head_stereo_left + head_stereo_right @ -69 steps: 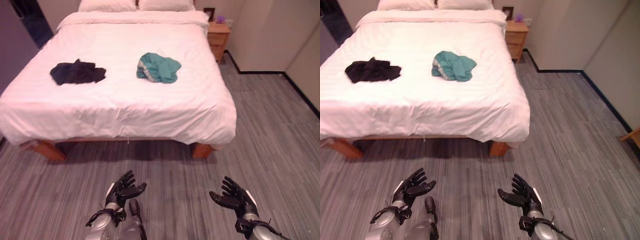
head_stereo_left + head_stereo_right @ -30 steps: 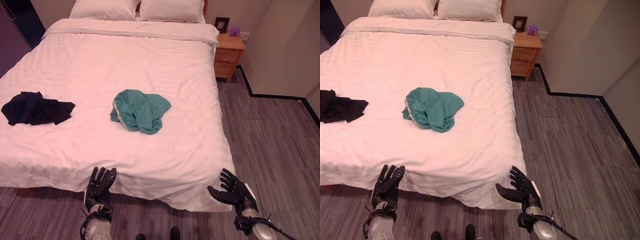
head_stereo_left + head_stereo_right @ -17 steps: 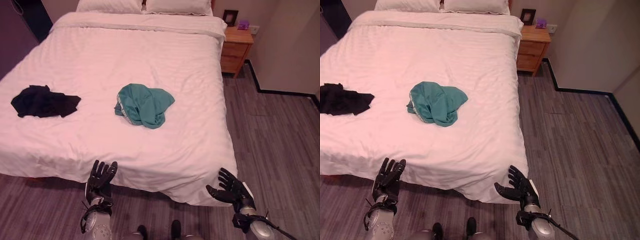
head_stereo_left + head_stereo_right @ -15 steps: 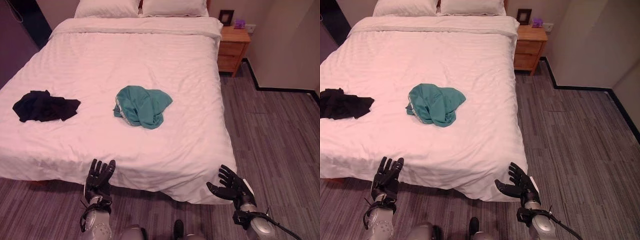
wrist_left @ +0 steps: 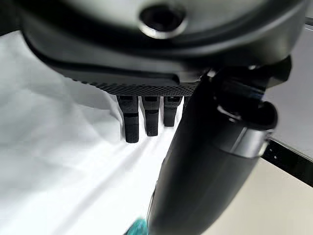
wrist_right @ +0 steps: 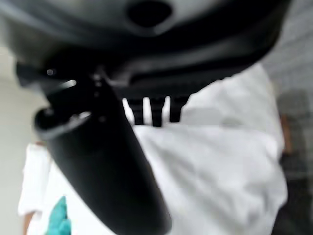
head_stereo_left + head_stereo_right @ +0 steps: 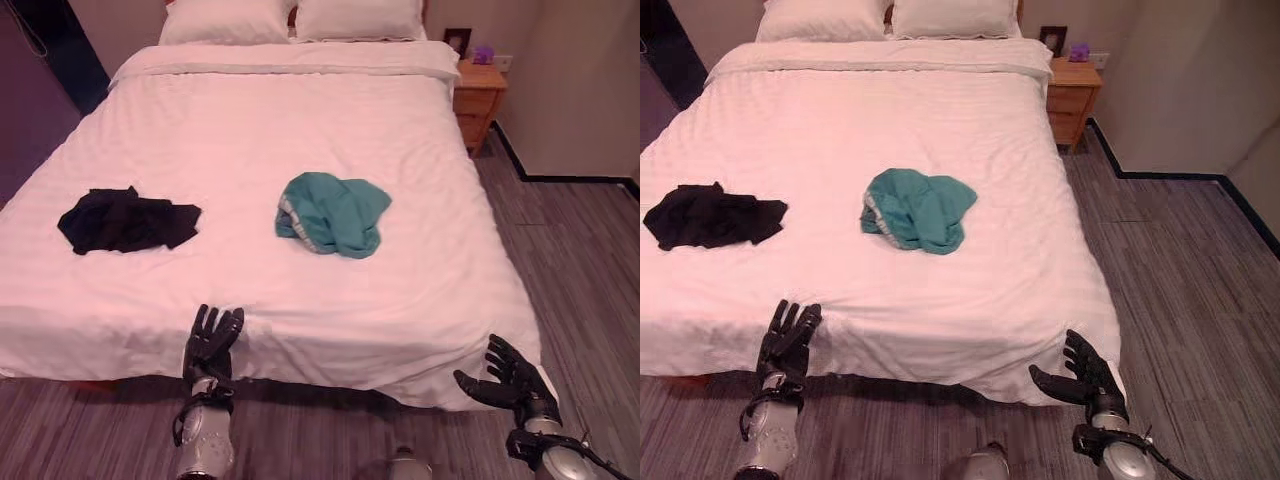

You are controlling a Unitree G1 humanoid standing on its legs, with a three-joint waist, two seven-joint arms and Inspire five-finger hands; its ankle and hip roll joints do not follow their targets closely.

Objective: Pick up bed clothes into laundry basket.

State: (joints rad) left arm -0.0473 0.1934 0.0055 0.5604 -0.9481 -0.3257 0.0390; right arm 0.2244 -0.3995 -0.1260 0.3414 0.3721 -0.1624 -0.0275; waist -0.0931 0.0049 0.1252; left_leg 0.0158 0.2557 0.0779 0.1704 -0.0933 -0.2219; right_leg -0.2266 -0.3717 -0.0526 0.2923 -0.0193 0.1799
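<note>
A crumpled teal garment [image 7: 334, 213] lies near the middle of the white bed [image 7: 300, 120]. A black garment [image 7: 124, 221] lies on the bed's left part. My left hand [image 7: 211, 340] is open, its straight fingers at the bed's near edge, well short of the black garment. At the bed's near right corner my right hand [image 7: 514, 376] is open, fingers spread, empty. In the left wrist view the straight fingers [image 5: 132, 120] stand over white sheet. A bit of the teal garment [image 6: 57, 220] shows in the right wrist view.
Two pillows [image 7: 290, 20] lie at the head of the bed. A wooden nightstand [image 7: 478, 98] stands by the far right corner, with a small frame and a purple thing on it. Grey striped floor [image 7: 590, 260] runs along the bed's right side, up to a wall.
The view has shifted, so the bed and both garments sit further right in the picture. Both hands stay open at the bed's near edge; the right one shows lower and further right.
</note>
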